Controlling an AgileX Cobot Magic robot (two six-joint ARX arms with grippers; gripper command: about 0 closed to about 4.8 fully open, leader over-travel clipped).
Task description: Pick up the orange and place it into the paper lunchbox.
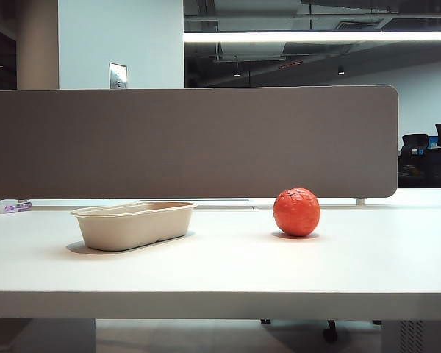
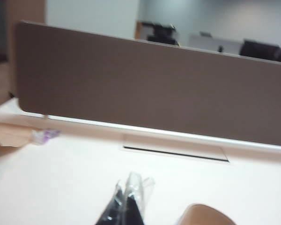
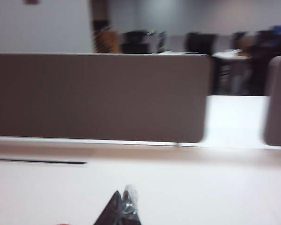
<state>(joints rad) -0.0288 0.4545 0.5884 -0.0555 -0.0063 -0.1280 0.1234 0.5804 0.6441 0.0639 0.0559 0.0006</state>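
The right gripper (image 3: 119, 211) shows only its dark fingertips, pressed together with nothing between them, level above the table (image 1: 228, 272) and aimed at the grey divider panel (image 1: 191, 143). The left gripper (image 2: 126, 204) likewise looks closed and empty, its tips meeting in a point.

The orange (image 1: 296, 212) sits on the table in front of the divider, under its right end. The paper lunchbox (image 1: 134, 223) lies empty in front of the divider's left half, well apart from the orange.

The orange looks light, round and faintly wrinkled, likely to roll if nudged; a grip across its widest middle seems safest. The lunchbox looks thin and easily shoved.

Only the exterior view shows the orange and lunchbox whole, but no arms. The left wrist view catches just a beige rim; the right wrist view shows only a sliver of red at the frame edge.
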